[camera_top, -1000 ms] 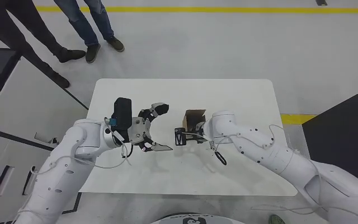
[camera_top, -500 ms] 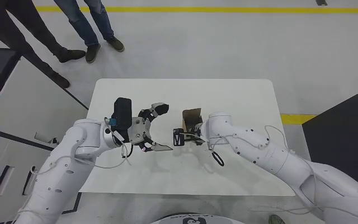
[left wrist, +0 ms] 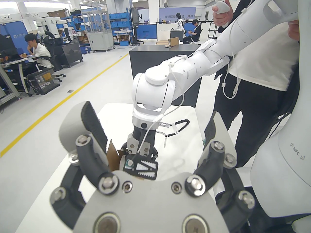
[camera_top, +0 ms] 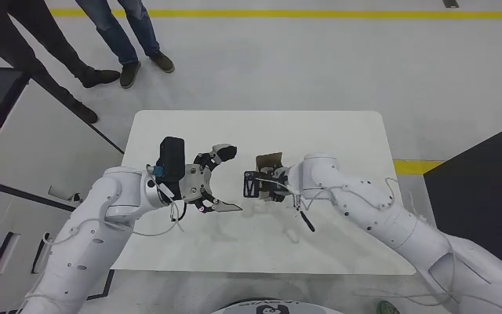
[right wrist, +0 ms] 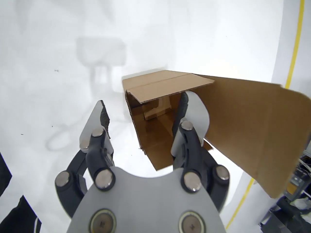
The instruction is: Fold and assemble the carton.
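Carton (right wrist: 243,122) turned slightly, brown, open-ended; one flap splayed wide

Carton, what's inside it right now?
One finger of the right gripper sits inside the carton; bare cardboard and a folded inner flap show at its far end. Its top panel hides the rest.

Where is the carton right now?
In the top view the carton is near the middle of the white table. The right claw has one finger inside its open side, and the left claw is apart from it.
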### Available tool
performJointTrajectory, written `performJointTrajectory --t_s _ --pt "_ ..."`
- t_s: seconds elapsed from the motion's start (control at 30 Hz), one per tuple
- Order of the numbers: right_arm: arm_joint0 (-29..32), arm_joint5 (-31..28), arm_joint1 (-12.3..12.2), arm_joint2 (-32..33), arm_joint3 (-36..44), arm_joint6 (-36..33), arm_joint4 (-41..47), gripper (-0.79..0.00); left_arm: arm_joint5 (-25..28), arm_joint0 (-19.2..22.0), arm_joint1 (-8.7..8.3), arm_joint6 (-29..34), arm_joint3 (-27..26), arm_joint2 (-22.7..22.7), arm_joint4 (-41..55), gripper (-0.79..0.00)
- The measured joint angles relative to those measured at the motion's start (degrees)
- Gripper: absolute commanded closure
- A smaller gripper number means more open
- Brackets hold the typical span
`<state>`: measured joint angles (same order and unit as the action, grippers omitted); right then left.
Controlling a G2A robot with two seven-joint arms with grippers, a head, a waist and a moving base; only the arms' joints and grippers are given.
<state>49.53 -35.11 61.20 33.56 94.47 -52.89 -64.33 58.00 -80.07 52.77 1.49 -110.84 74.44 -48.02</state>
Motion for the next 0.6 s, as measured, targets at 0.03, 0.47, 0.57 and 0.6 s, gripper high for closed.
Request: performJointTrajectory --t_s 0.03,0.47,0.57,0.6 --pt "0.9 -0.4 -0.6 1.5 1.0 0.5 0.5 -0.785 0.0 0.0 0.0 0.0 0.0 0.0 0.0 -0.785" --pt "16.9 -8.4 -7.7 24.2 6.7 14.5 15.2 -0.785 0.0 0.0 0.0 0.0 0.0 0.0 0.0 -0.785" --pt "16.9 -8.3 -7.7 24.3 6.6 14.6 15.8 -0.785 0.0 0.0 0.0 0.0 0.0 0.0 0.0 -0.785" --pt "16.9 -8.3 -7.7 24.3 6.6 14.5 15.5 -0.785 0.0 0.0 0.0 0.0 0.0 0.0 0.0 -0.785"
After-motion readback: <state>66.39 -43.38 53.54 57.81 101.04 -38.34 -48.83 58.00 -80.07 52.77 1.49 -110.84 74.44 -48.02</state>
